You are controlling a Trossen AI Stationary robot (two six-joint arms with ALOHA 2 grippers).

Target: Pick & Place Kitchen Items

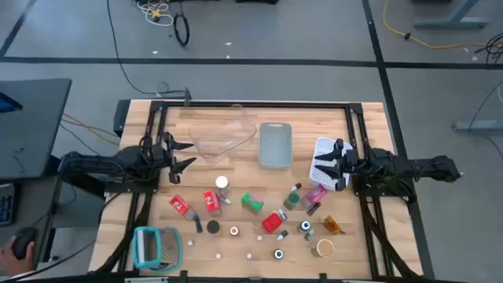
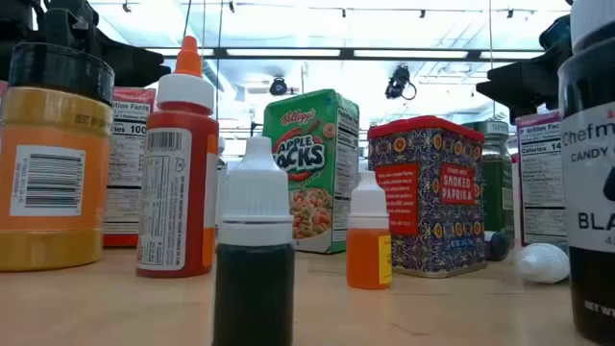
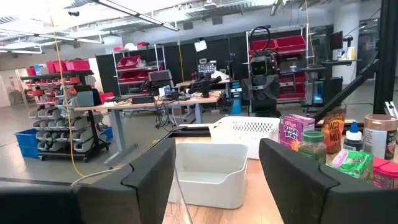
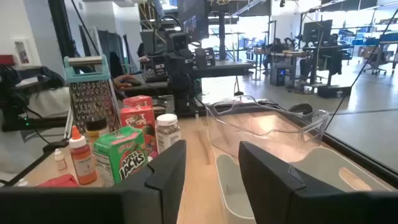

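Watch out: the kitchen items (image 1: 259, 214) sit very close together on the near half of the table (image 1: 369, 134), so if you reach in from the side you could bump a tall bottle and tip it into the ones next to it. The little white-capped bottles (image 1: 218, 255) could tip over if something pushes them. Both arms wait up high, away from the pile. The left gripper (image 1: 182, 156) is at the left side of the table, pointing toward the clear bin (image 1: 224, 134), and its fingers are spread wide with nothing between them. The right gripper (image 1: 324, 167) hangs over the white bin (image 1: 324, 147) at the right side, its fingers partly apart and holding nothing. The grey bin (image 1: 275, 145) sits between the two. The green box (image 1: 251, 203) and red tin (image 1: 273, 222) lie in the middle of the pile, not yet picked up.
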